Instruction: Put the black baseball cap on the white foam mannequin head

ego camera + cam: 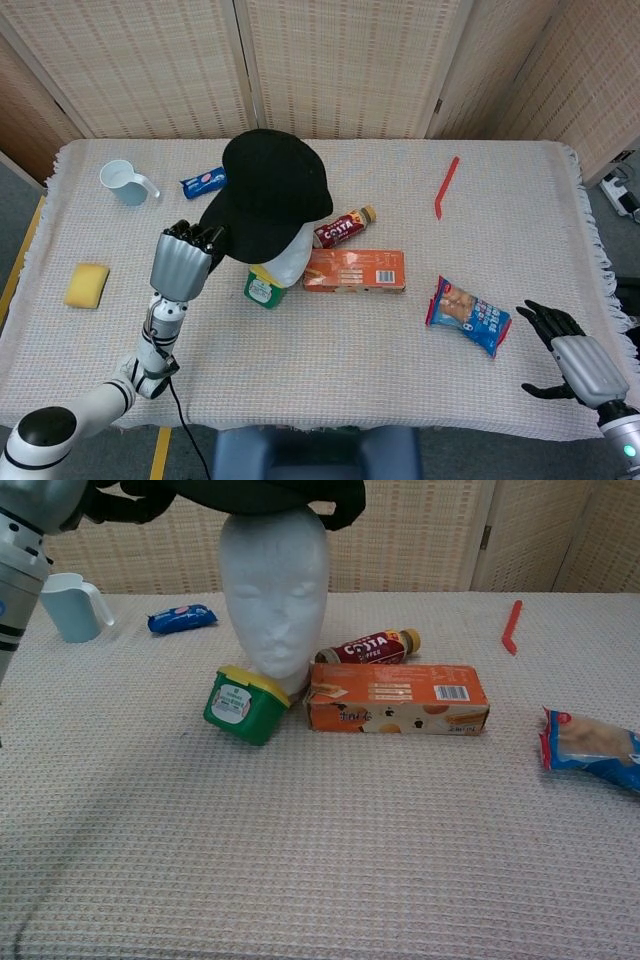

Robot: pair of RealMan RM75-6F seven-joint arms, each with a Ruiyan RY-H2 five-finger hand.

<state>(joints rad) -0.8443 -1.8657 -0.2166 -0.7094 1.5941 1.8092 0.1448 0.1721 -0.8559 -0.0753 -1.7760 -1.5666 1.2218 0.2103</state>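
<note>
The left hand (182, 262), silver-backed with black fingers, grips the brim edge of the black fabric baseball cap (272, 192), which sits over the crown of the white foam mannequin head (274, 597); in the chest view the cap covers the head's top while its face stays bare. Against the head's base leans a tilted green tub with a yellow lid (241, 704), and just beside that lies an orange cardboard biscuit box (396, 697) with a dark red coffee bottle (372, 646) behind it. A pale blue mug (125, 182), a small blue packet (204, 181) and a yellow sponge (87, 284) lie farther out on the cloth-covered table (330, 350). The right hand (568, 349) rests open, fingers spread, near a blue snack bag (468, 315).
</note>
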